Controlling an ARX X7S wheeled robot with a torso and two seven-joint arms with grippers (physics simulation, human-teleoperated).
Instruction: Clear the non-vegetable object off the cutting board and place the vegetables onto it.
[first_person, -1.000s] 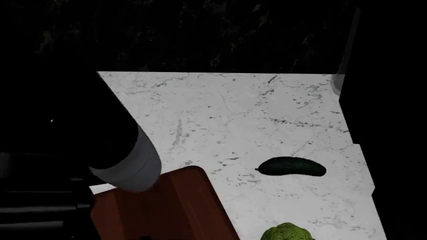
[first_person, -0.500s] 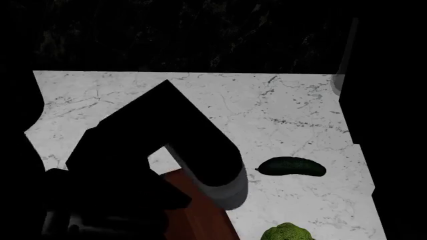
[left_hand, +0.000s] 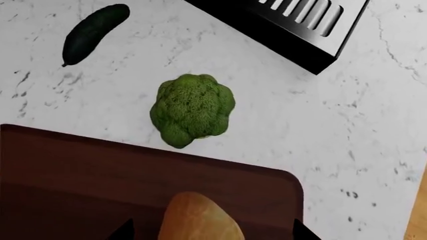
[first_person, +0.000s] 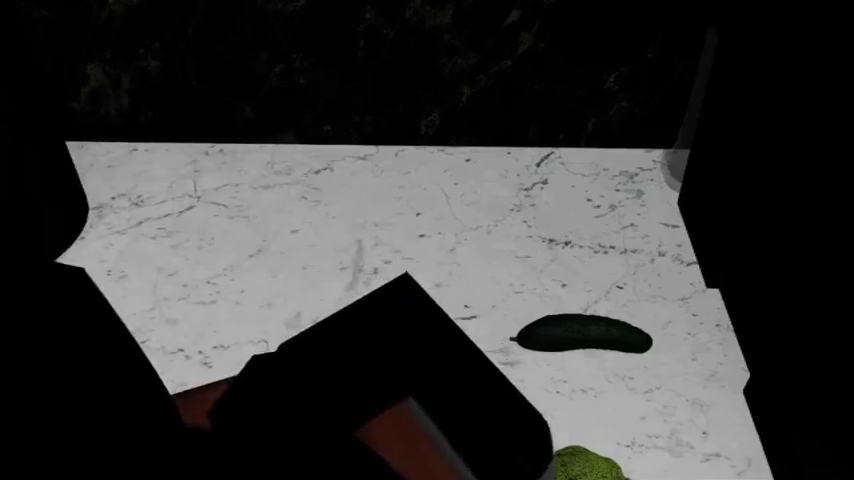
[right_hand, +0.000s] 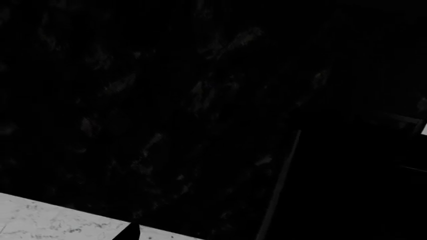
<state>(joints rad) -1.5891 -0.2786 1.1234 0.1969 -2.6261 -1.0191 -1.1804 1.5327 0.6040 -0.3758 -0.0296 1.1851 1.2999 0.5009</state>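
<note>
Swung lower and further right across the head view since half a second ago, the dark left arm (first_person: 387, 390) is now seen covering most of the cutting board (first_person: 400, 440). Through the left wrist camera, the two tips of the left pincer (left_hand: 210, 232) are seen spread wide apart, one on each side of a tan, rounded object (left_hand: 199, 217) lying on the board's near end (left_hand: 80, 180). Contact between tips and object cannot be judged. Just off the board's edge, on the marble worktop (left_hand: 280, 110), the broccoli head (left_hand: 192, 109) is found, with the cucumber (left_hand: 93, 32) set well beyond it. A black slotted fixture (left_hand: 293, 25) is seen nearby. Of the right pincer only one dark tip (right_hand: 130, 231) is caught against the pale marble, so its state cannot be told.
</note>
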